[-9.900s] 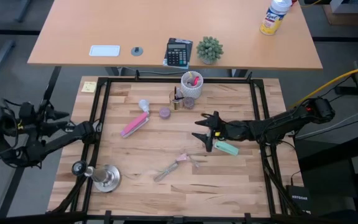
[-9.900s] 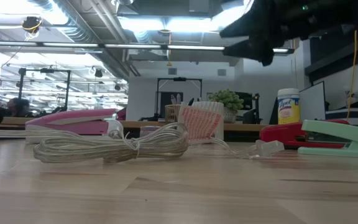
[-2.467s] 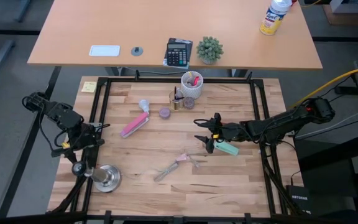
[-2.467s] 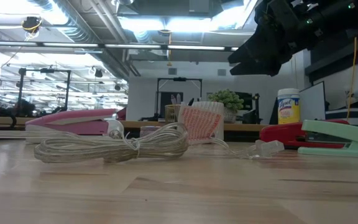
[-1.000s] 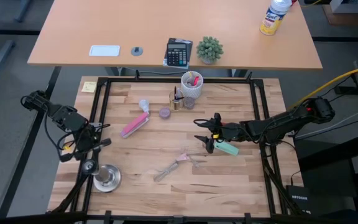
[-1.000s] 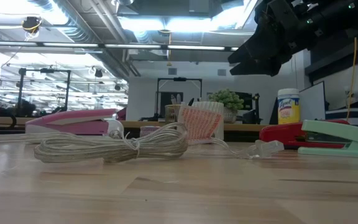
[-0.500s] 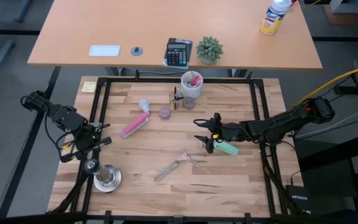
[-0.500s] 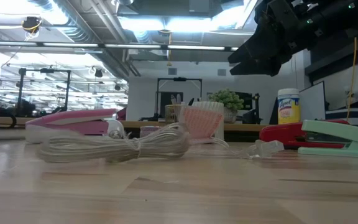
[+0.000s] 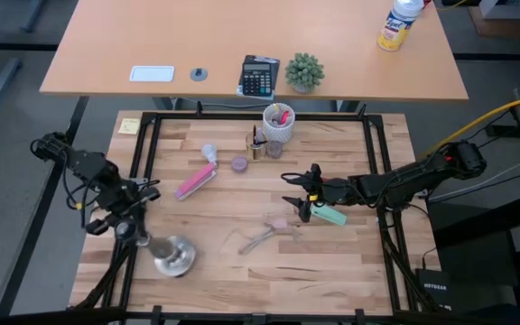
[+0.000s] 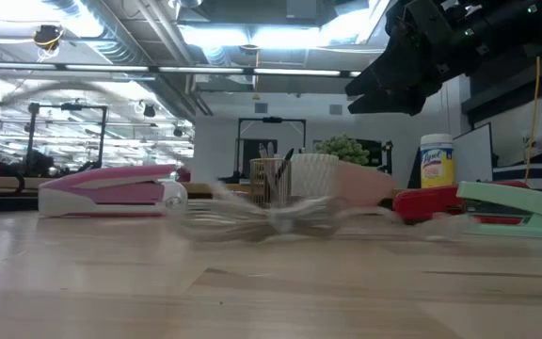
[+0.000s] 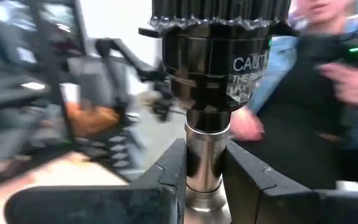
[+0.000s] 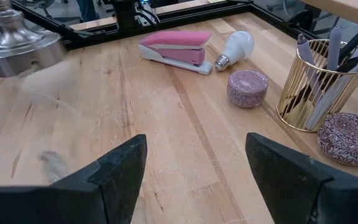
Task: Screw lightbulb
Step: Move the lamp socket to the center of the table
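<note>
High view: you have the left gripper (image 9: 123,227) at the table's near-left edge, clamped on the neck of the socket stand (image 9: 171,256).
Lightbulb (image 9: 209,153): lies loose at the far side, just beside the pink stapler (image 9: 196,181).
Right gripper (image 9: 298,200): fingers spread, empty, mid-table.
Progress: judged early; you have yet to pick up and screw in the bulb.

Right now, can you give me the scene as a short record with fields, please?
left gripper: shut on the neck of the silver metal socket stand, near the table's left edge
right gripper: open, empty, above mid-table
small white frosted lightbulb: lying untouched beside the pink stapler
clear cord: loose between stand and right gripper
</note>
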`<state>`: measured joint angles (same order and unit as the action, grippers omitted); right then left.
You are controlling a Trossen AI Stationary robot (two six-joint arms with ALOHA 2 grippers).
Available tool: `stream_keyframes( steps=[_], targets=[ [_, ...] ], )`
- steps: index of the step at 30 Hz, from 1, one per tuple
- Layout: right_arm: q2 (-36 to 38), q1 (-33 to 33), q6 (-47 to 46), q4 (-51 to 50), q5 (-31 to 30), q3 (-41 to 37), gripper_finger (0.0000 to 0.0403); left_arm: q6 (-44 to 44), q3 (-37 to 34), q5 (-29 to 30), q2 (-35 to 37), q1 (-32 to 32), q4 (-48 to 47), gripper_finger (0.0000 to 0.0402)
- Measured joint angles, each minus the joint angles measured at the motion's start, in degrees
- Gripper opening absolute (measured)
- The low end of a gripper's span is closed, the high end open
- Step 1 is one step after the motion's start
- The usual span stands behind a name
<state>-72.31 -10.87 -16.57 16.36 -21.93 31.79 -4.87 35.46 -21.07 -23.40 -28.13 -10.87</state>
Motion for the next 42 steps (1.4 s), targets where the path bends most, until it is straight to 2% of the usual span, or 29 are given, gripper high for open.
stream_keyframes(
  steps=[5,10,17,26,42],
  targets=[
    [0.0,0.0,0.0,0.0,0.0,0.0,0.028,-2.9,0.0,9.7,-0.1,2.3,1.4,0.0064],
    [0.0,0.0,0.0,0.0,0.0,0.0,0.028,-3.6,0.1,13.4,-1.1,5.9,4.2,0.0063],
    [0.0,0.0,0.0,0.0,0.1,0.0,0.028,-4.2,0.1,13.5,-7.9,11.1,8.9,0.0068],
    [0.0,0.0,0.0,0.0,0.1,0.0,0.028,-3.7,0.1,13.1,-20.0,16.6,20.4,0.0064],
    [0.0,0.0,0.0,0.0,0.1,0.0,0.028,1.9,0.1,4.6,-40.1,26.0,43.3,0.0073]
  ],
)
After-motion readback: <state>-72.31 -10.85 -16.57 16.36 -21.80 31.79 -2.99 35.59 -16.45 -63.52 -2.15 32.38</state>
